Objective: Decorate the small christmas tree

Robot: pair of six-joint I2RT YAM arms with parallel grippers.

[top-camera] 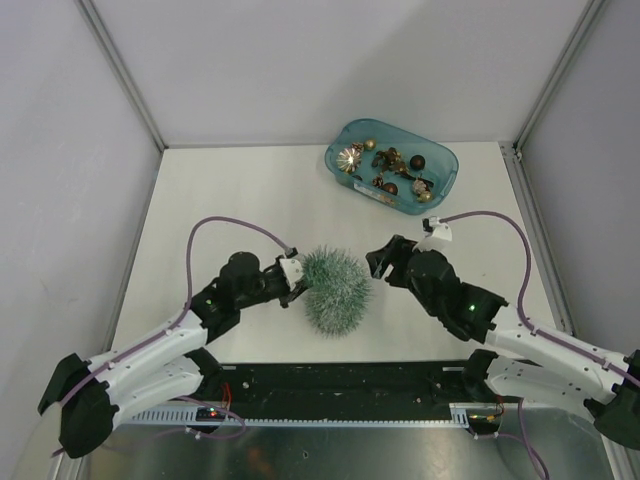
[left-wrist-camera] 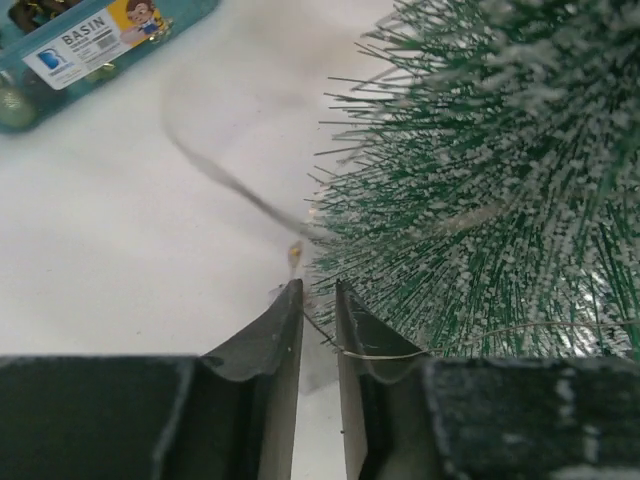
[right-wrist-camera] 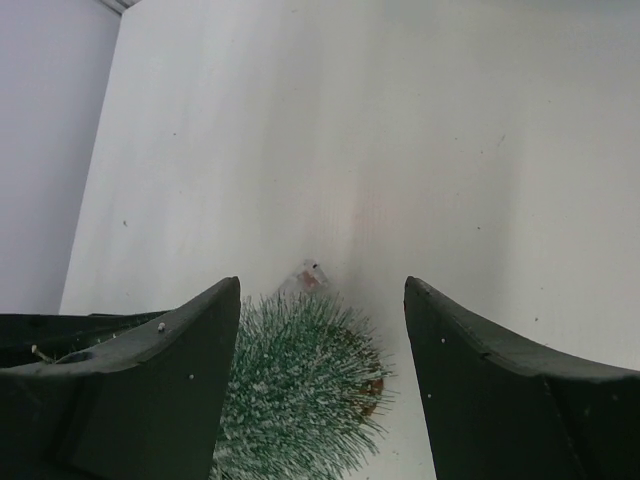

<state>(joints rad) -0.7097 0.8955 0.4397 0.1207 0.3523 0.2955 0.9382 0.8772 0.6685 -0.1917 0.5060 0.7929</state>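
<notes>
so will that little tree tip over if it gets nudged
Likely light: the small christmas tree is mostly fine bristles. They'd probably flex under a squeeze, so a grip may slip. That light, a nudge could tip it.

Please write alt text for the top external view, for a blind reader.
A small frosted green Christmas tree sits on a white table between the left tool, at its bristles, and the right tool, open beside it. A teal tray of ornaments lies behind.

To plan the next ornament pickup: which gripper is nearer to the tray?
Right. The right gripper is in front of the tray, toward the robot; the left gripper is farther away, at the tree's left side.
</notes>
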